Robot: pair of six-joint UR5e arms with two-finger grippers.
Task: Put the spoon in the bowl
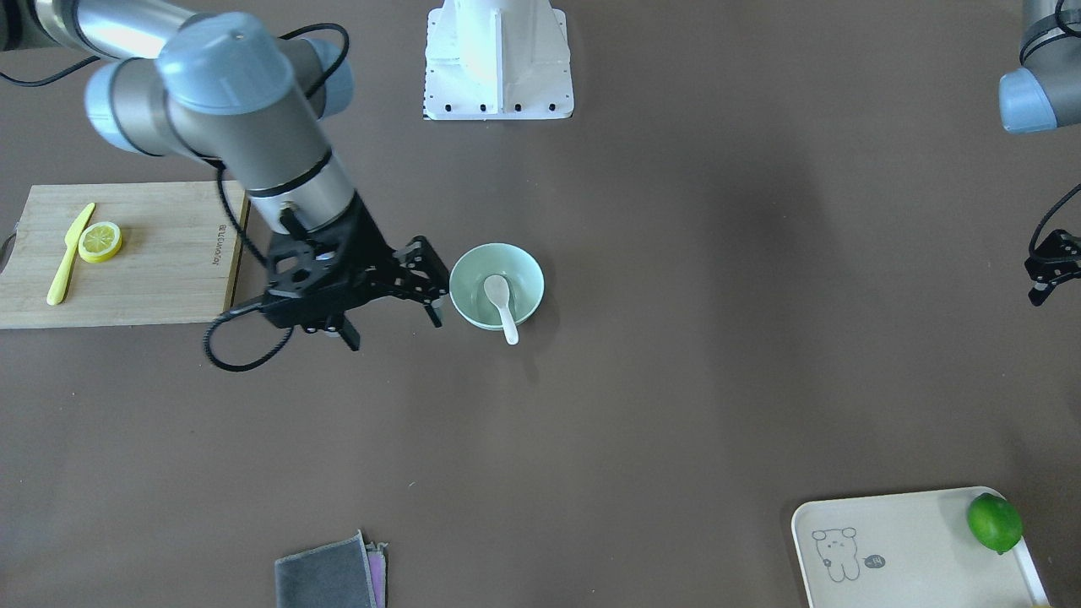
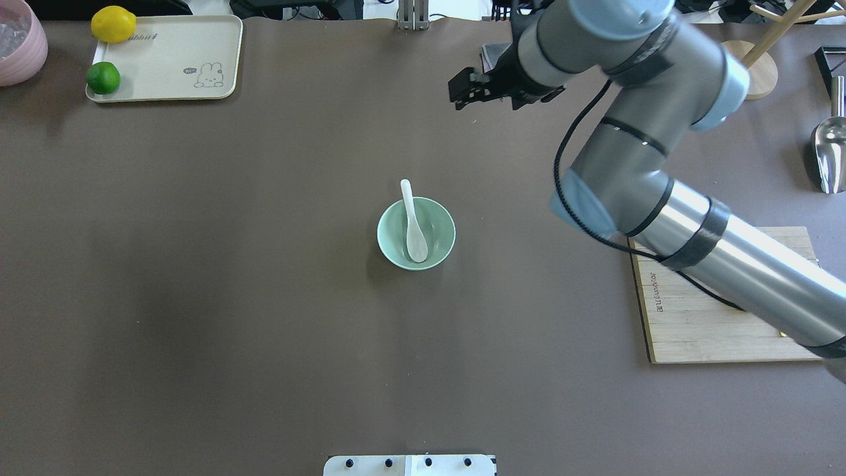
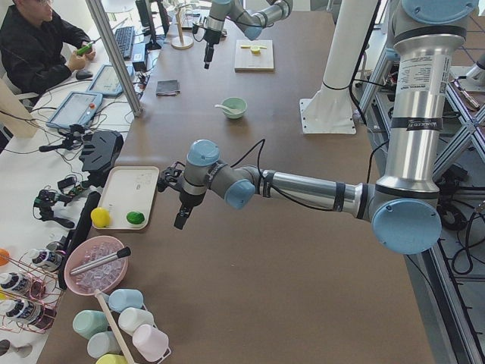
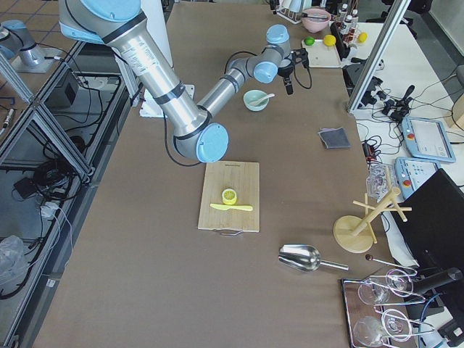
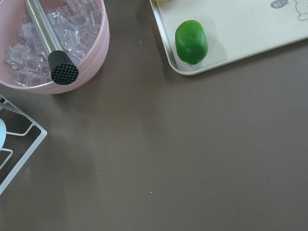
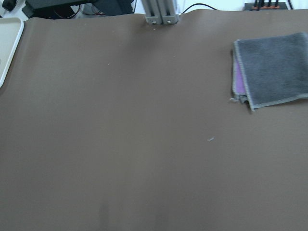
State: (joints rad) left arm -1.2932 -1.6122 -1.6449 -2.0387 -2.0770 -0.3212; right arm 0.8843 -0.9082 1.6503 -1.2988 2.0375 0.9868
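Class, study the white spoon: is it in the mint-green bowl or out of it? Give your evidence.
In. The spoon has its scoop lying inside the bowl, and its handle leans out over the rim.

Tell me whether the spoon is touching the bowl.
Touching. Overhead view shows the spoon lying inside the bowl, scoop on the bottom, handle across the rim.

Left claw (image 1: 1050,268) partly beyond the front view's right edge, jaws unclear

Silver right arm (image 1: 287,160), pale-blue joint caps (image 1: 224,55) — black right gripper (image 1: 394,330), looping cable (image 1: 221,359).
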